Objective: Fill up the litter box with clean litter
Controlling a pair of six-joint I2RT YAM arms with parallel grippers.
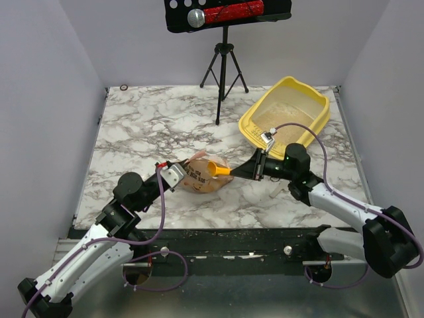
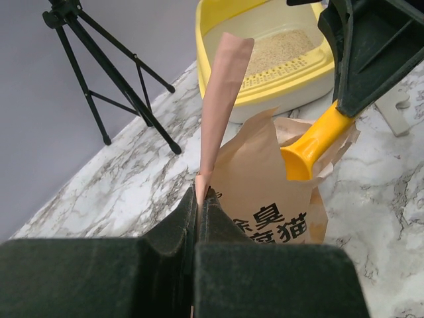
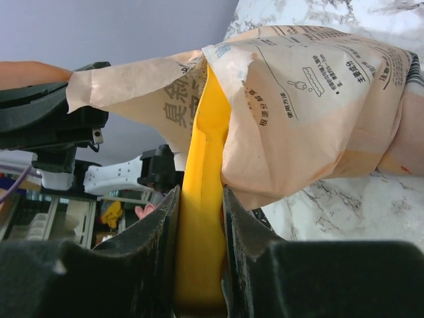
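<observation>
- Progress: partway, as far as the pictures show. The box (image 1: 246, 126) sits upper right in the top view, on the table (image 1: 146, 126), open side up.
- The litter (image 2: 281, 48) is a thin beige layer on the box floor. The whitish walls are bare above it, so the fill looks low.
- The bag (image 1: 199, 177) stands upright at centre frame, mouth pointing up, well apart from the box.
- The left gripper (image 2: 199, 199) has its jaws fully closed. It pinches the bag's upper flap and holds it lifted, which props the mouth open.
- The right gripper (image 3: 201, 195) has its jaws partly open, clamped on the handle of the scoop (image 1: 218, 169), with both fingers against the handle sides.
- The scoop head is at the bag mouth, largely in plain view, but whether it is loaded cannot be told.
- Step in hand, as a judgement: digging a scoopful out of the bag.
- Left to do: lift the scoop out level, carry it to the upper right, tip it over the box, and repeat until the layer is deeper. The number of scoops cannot be told.
- Risks: a spill over the gap between bag and box, or the flap slipping from the pinch so the mouth folds onto the scoop.
- Specks that look like grains dot the dark strip at the table's near edge, at the bottom of the top view.
</observation>
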